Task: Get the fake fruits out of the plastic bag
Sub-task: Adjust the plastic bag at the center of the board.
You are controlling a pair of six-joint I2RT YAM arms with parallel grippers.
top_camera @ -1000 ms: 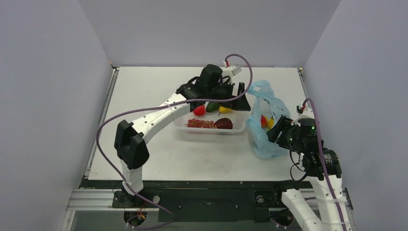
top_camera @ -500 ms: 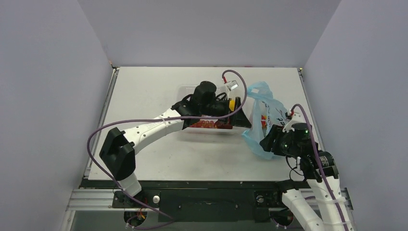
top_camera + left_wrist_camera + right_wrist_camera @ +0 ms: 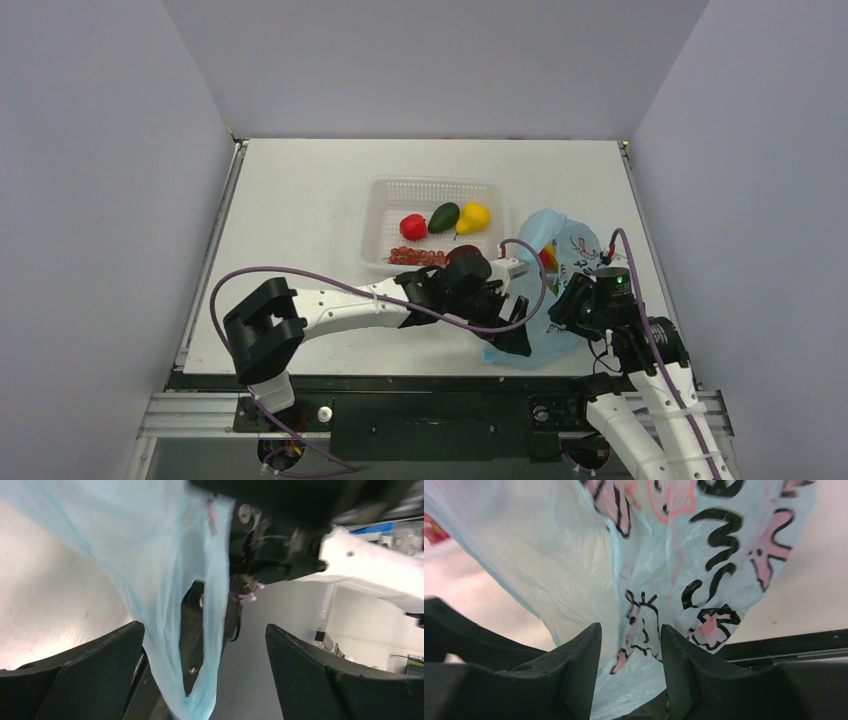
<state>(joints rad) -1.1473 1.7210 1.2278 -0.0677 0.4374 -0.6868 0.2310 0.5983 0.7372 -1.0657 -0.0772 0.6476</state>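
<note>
Far left, well behind the left jaws: a white basket [image 3: 380,200] on the table [image 3: 290,210], holding other toy fruit [image 3: 443,216] that is no part of this job.

Next, holds the left jaws wide apart and low, with a hanging loop of the plastic bag [image 3: 165,580] between them, nearer the left-hand finger and seemingly touching neither.

Further right, has the bag's printed film between the right jaws, which are part open and not clamped on it, and moves them down.

Shows a patch of red and orange, the fake fruits [image 3: 547,260], through the bag's mouth just beyond the right jaws.

Judging from that: hardly begun. No task fruit out of the bag anywhere; the bag not yet gripped and its mouth sunk lower. All of the emptying left to do.

Cannot count the fruits or tell one from another under the crinkled film. Sees none of them in either wrist view. Cannot make out the bag's near bottom behind the left wrist from above. Beyond the left jaws, only blurred dark hardware.
</note>
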